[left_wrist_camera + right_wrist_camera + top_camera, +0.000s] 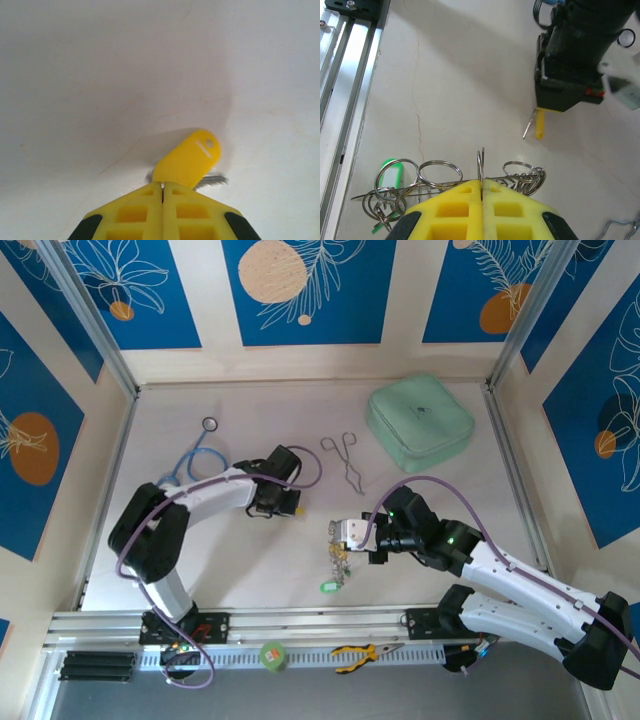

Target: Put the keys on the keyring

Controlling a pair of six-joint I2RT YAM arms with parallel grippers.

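My left gripper point(162, 186) is shut on the lower end of a yellow-headed key point(187, 160). The key's metal blade point(212, 180) pokes out to the right, just above the pale table. From above, that key point(297, 509) shows at the left gripper point(285, 502) near the table's middle. My right gripper point(481, 182) is shut on the keyring point(481, 162), a silvery wire cluster fringed with many small split rings. A green-headed key point(390, 175) hangs on the cluster's left end. In the top view the keyring point(338, 558) dangles from the right gripper point(345, 535). The yellow key point(539, 125) is some way ahead of the keyring.
Silver forceps point(345, 462) lie behind the grippers and a blue-tubed stethoscope point(195, 455) lies to the left. A mint-green pouch point(420, 423) sits at the back right. Yellow-handled pliers point(358, 653) and a small green ball point(272, 655) rest on the near rail point(340, 100).
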